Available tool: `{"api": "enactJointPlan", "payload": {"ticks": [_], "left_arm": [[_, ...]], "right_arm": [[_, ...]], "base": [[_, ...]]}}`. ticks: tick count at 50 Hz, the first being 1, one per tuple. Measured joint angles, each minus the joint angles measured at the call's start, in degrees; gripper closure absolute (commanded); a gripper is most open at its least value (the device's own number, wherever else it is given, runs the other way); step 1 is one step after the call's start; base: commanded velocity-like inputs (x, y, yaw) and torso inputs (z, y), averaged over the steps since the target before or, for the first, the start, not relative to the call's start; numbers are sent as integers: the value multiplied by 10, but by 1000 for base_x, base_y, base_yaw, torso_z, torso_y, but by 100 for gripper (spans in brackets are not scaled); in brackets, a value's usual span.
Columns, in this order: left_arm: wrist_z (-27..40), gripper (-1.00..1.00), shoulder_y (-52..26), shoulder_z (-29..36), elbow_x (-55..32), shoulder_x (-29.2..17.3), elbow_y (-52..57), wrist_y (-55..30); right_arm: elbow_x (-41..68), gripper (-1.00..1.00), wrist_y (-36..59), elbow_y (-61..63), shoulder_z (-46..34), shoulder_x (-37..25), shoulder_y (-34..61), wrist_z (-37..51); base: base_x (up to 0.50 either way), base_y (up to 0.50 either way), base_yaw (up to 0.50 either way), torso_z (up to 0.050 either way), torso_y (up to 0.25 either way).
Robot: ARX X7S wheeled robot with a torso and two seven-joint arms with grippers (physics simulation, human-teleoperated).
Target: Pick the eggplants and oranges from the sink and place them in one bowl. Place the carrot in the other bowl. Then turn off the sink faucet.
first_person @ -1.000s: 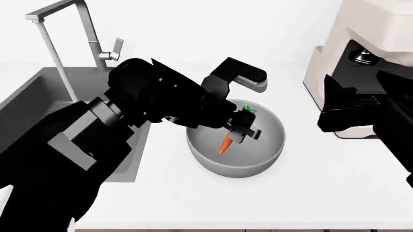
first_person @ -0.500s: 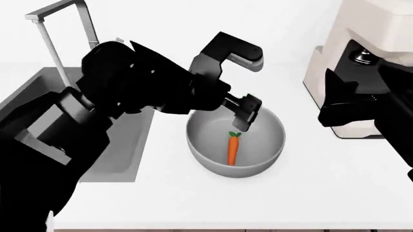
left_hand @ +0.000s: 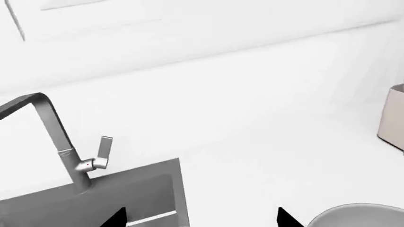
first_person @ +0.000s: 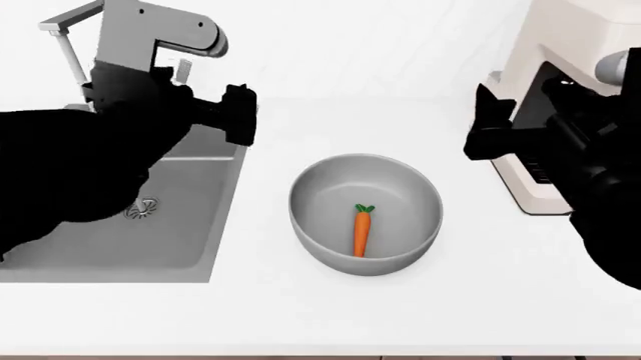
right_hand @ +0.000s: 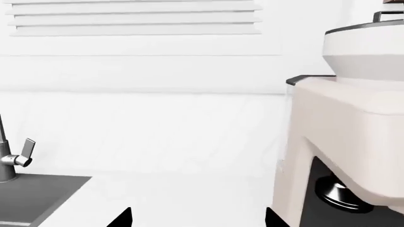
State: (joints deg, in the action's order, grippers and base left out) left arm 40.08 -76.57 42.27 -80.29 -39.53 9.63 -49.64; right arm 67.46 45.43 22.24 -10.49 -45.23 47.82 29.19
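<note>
The carrot lies flat inside the grey bowl, green top pointing to the back. My left gripper hangs open and empty above the sink's right rim, a little short of the faucet lever. In the left wrist view the open gripper faces the faucet, its lever and the grey bowl's rim. A pale stream falls from the spout. My right gripper is open by the machine. The eggplants, oranges and white bowl are out of view.
A beige coffee machine stands at the back right, close behind my right arm; it also fills one side of the right wrist view as the coffee machine. The sink's drain shows beside my left arm. White counter surrounds the grey bowl.
My left gripper let go of the carrot, which now lies in the grey bowl. The left arm rose and swung left toward the faucet. The right gripper shifted slightly left.
</note>
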Motion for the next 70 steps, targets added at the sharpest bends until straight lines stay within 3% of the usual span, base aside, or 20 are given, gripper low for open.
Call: {"api": "enactJointPlan", "payload": {"ticks": [10,26,58,70], "left_arm": [[67,-100,52,-30,5,-61,67,35],[109,-100,84,-46,-4,-85,99,54],[102,-100,111,-62,-20,-112,106,72],[97,-100,117,-62,-19,-111,104,76]], "right_arm": [[-47,-100,-27,-27,-19,20,-8,-25],[-76,-100,-44,-36,-30,31,-12,-34],[-83,-100,-47,-31,-36,37,-9,-25],[-86,-100,-49,-29,-36,37,-11,-23]], "base": [[0,48,0,0,0],[34,500,0,0,0],[34,500,0,0,0],[52,172,0,0,0]]}}
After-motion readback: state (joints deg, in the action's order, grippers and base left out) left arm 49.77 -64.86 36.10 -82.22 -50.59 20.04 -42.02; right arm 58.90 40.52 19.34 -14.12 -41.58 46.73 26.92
